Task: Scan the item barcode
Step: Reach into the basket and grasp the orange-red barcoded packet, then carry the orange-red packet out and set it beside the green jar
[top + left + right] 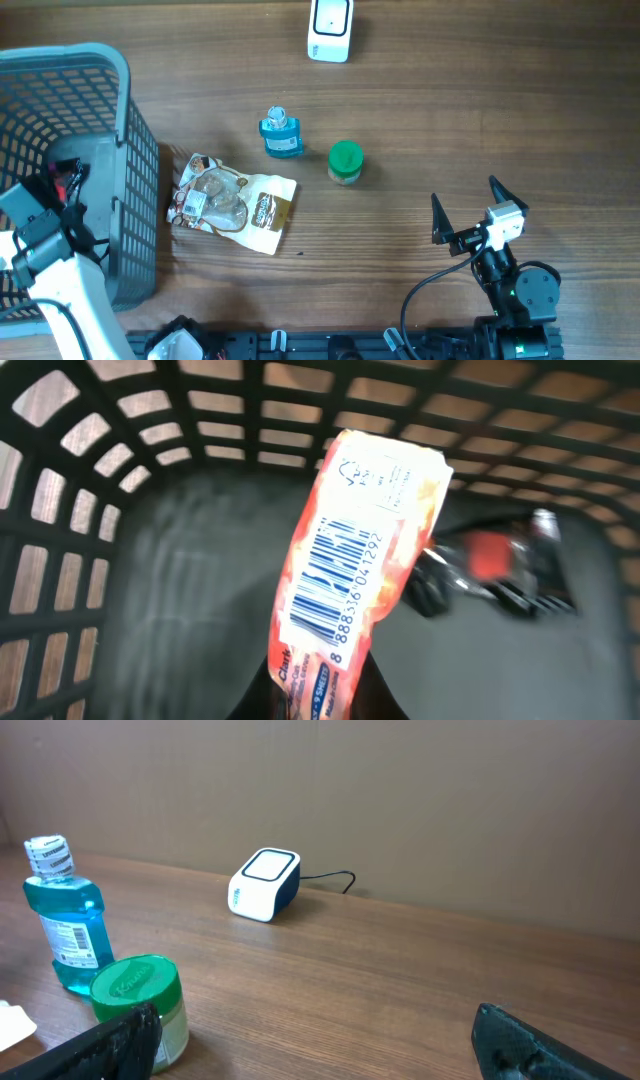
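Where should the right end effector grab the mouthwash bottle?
Probably the neck just under the cap, coming from above. The bottle stands upright, and the jar sits close beside it on the right arm's side, crowding a low sideways approach. The right end effector is open.

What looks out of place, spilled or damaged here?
Nothing spilled or broken. Only the snack bag lies crumpled and askew beside the basket; bottle and jar stand upright. The left gripper holds an orange packet inside the basket.
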{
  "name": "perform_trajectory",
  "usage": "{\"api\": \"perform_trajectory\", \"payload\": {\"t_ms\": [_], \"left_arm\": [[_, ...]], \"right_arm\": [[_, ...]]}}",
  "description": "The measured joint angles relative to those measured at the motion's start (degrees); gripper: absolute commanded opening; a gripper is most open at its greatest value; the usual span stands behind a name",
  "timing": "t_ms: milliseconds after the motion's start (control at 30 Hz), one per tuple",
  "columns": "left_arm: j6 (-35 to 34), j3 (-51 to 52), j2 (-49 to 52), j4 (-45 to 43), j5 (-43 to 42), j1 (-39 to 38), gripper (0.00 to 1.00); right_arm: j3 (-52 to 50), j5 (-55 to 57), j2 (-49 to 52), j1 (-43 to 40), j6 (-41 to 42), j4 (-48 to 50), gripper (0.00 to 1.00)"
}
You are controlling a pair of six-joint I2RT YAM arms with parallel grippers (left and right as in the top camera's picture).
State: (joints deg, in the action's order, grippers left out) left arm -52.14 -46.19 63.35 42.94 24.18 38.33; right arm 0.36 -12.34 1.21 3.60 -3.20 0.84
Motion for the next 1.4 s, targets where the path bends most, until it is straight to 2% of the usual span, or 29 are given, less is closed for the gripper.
{"api": "perform_trajectory", "payload": {"t_ms": [100,233,467,533,600,700,733,800,867,967,1000,1167,1300,1400], "left_arm": [[2.6,-2.0,-6.6,1.3,-5.4,0.0,0.04],[4.0,-4.8,-11.6,1.5,-8.0,0.0,0.04],[4.4,-13.5,-14.4,1.7,-7.8,0.0,0.04],[4.5,-16.3,-14.4,1.1,-10.7,0.0,0.04],[4.5,-18.9,-14.5,-0.6,-17.9,0.2,0.04],[4.5,-22.3,-14.4,-16.9,-42.4,-1.2,0.04],[4.5,-22.7,-14.1,-19.7,-47.8,-2.6,0.04],[5.5,-23.2,-12.9,-20.7,-57.8,-9.7,0.04],[10.3,-23.3,-9.4,-18.1,-60.8,-19.2,0.04],[17.7,-23.5,-1.8,-10.2,-55.1,-35.4,0.04],[20.3,-23.4,2.5,-8.0,-50.7,-42.8,0.04],[24.5,-23.2,13.7,-0.6,-25.7,-66.2,0.04],[24.0,-23.2,24.2,1.5,-15.1,-75.0,0.04],[21.5,-23.1,31.3,1.9,-11.6,-76.6,0.04]], "right_arm": [[0.0,0.0,0.0,0.0,0.0,0.0,1.0],[0.0,0.0,0.0,0.0,0.0,0.0,1.0],[0.0,0.0,0.0,0.0,0.0,0.0,1.0],[0.0,0.0,0.0,0.0,0.0,0.0,1.0],[0.0,0.0,0.0,0.0,0.0,0.0,1.0],[0.0,0.0,0.0,0.0,0.0,0.0,1.0],[0.0,0.0,0.0,0.0,0.0,0.0,1.0],[0.0,0.0,0.0,0.0,0.0,0.0,1.0],[0.0,0.0,0.0,0.0,0.0,0.0,1.0],[0.0,0.0,0.0,0.0,0.0,0.0,1.0],[0.0,0.0,0.0,0.0,0.0,0.0,1.0],[0.0,0.0,0.0,0.0,0.0,0.0,1.0],[0.0,0.0,0.0,0.0,0.0,0.0,1.0],[0.0,0.0,0.0,0.0,0.0,0.0,1.0]]}}
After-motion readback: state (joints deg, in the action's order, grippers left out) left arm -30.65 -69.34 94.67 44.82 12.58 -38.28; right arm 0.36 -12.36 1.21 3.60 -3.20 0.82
